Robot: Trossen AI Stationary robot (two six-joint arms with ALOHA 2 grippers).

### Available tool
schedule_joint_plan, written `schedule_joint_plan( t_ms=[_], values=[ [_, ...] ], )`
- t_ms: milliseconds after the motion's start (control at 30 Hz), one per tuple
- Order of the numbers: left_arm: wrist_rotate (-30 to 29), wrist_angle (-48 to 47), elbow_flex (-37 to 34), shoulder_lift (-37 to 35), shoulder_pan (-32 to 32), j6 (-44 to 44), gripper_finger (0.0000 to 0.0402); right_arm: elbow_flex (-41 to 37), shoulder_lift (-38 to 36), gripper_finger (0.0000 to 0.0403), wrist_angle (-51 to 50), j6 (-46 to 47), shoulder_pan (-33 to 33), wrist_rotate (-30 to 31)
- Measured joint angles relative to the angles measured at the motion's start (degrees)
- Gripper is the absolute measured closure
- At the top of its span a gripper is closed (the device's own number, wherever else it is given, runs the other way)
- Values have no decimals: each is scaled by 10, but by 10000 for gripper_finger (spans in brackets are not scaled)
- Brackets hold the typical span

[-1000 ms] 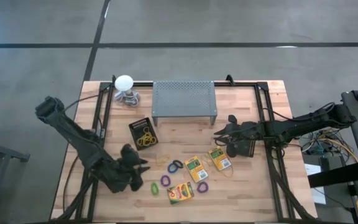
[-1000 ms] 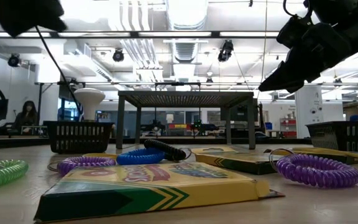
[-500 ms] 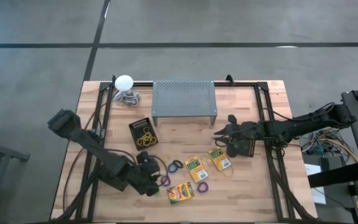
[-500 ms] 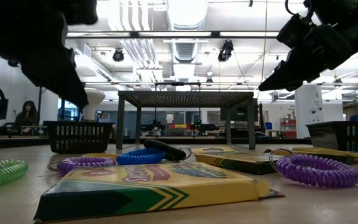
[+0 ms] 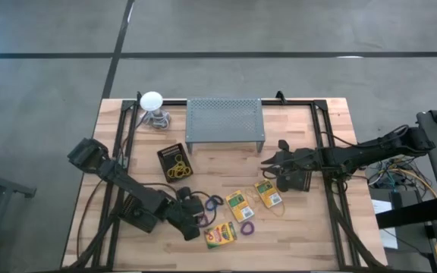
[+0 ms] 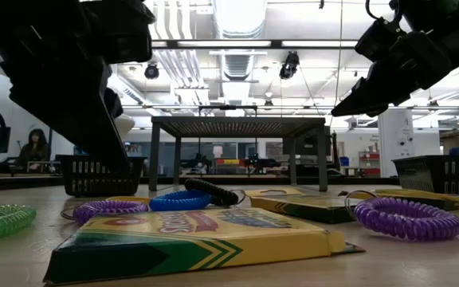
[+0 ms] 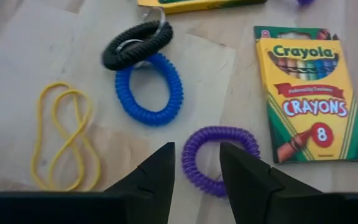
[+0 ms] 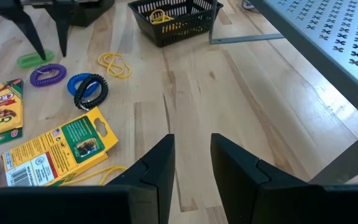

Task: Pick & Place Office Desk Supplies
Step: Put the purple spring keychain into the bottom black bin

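Low, left end effector [image 7: 194,163] (parted) over purple loop [image 7: 220,158]

In front of my tool I see a purple coil loop [image 7: 219,158] lying flat by a crayon box [image 7: 312,93], a blue loop [image 7: 150,91] touching a black loop [image 7: 136,45], and yellow rubber bands [image 7: 64,134] lying loose beside them.

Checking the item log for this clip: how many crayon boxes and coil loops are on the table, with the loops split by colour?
Crayon boxes: 3
Purple loops: 2
Blue loops: 1
Black loops: 1
Green loops: 1
Total: 8
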Motion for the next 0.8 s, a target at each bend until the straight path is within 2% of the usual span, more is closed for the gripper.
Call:
schedule_joint_plan(
  t_ms=[167, 400, 800],
  values=[
    [19, 1, 23, 30, 1, 19, 268, 0, 0, 303, 0, 0, 0, 0],
    [13, 0, 36, 70, 1, 69, 268, 0, 0, 303, 0, 0, 0, 0],
    [-11, -47, 34, 64, 6, 82, 268, 0, 0, 303, 0, 0, 0, 0]
  ],
)
